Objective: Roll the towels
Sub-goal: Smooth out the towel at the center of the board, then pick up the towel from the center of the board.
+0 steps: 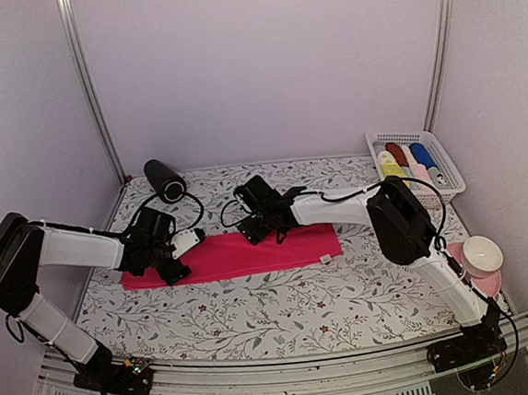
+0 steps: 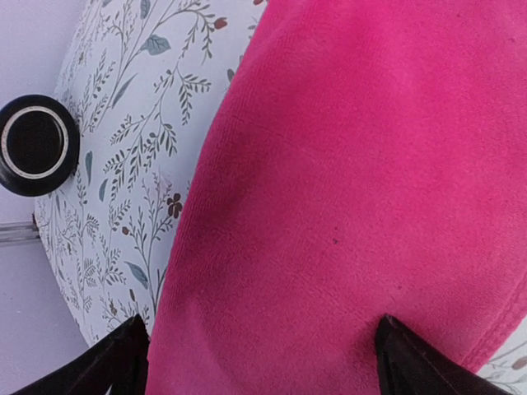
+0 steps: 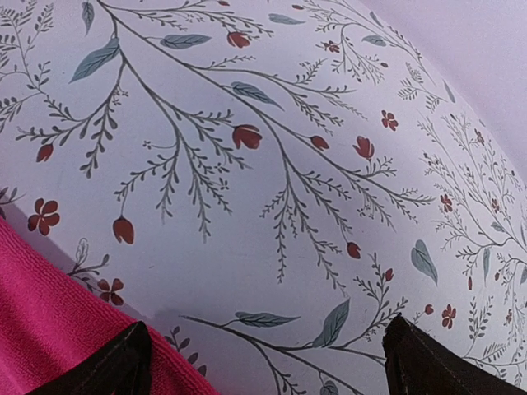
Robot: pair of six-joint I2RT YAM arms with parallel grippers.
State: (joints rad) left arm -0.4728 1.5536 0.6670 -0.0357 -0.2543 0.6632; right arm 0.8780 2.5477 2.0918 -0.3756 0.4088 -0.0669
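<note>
Pink towel [image 1: 250,254]: lies flat and unrolled across the middle of the floral tabletop [image 1: 283,311], its long side running left to right.
Left end effector [image 2: 263,366]: fingers apart and holding nothing. It sits low over the towel's left end, and pink cloth fills the space between its tips in the wrist view. Whether the tips touch the cloth cannot be told.
Right end effector [image 3: 268,366]: fingers apart and empty. It is at the towel's far long edge near the middle. Its wrist view shows mostly bare tabletop, with only the cloth's edge beside one fingertip.
Step in hand: probably taking hold of the left short edge to begin the roll. The cloth is already folded lengthwise, but no rolled turn shows in it yet.
Doing it well: pinch only the top layer at the very edge, lift it slightly, and turn it over squarely. The first turn should be tight and parallel to the short side. The right end effector would likely need to come onto the cloth to pin it flat.
Risk: an off-square first turn would likely give a cone.
Rolled towels [image 1: 399,160]: several sit in the white basket [image 1: 448,181] at far right, well apart from both arms.
</note>
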